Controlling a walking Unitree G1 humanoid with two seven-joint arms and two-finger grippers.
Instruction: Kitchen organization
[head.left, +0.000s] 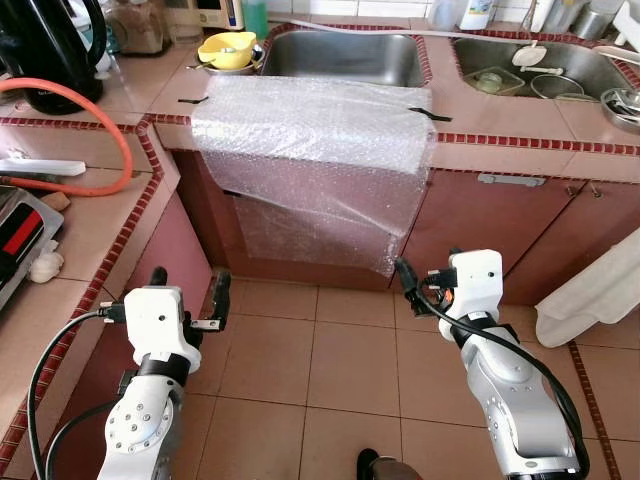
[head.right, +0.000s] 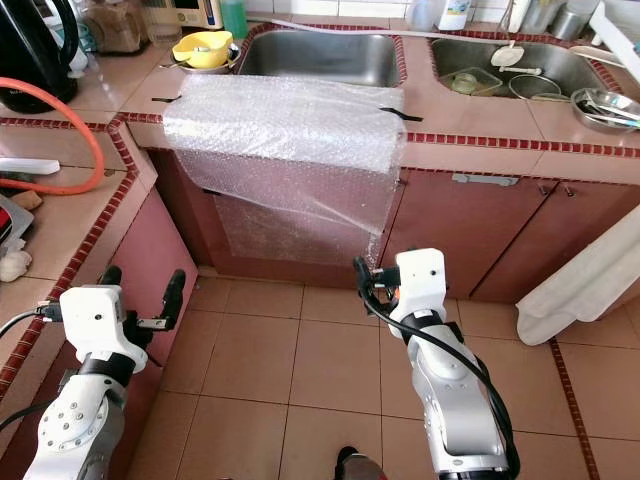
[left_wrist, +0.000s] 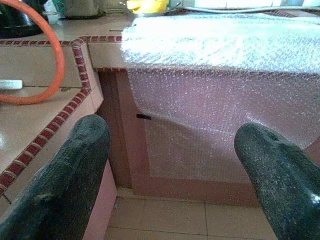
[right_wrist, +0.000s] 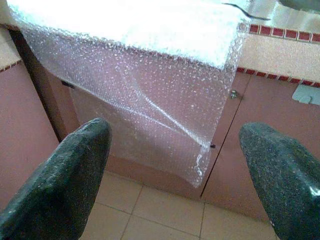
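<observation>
Hovering high over the tiled floor (head.left: 330, 350), the left gripper (head.left: 188, 290) and right gripper (right_wrist: 175, 175) both have their fingers spread apart, holding nothing. Beyond them a sheet of bubble wrap (head.left: 315, 150) lies taped over the bench (head.left: 520, 120) edge and hangs down the cabinet front. Farther back sit the sink (head.left: 345, 55), a yellow bowl (head.left: 228, 48) and an orange hose (head.left: 110, 120) on the left.

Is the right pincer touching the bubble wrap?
Apart. In the right wrist view, the open right pincer has bare floor and cabinet between its fingers, and the bubble wrap hangs beyond them.
</observation>
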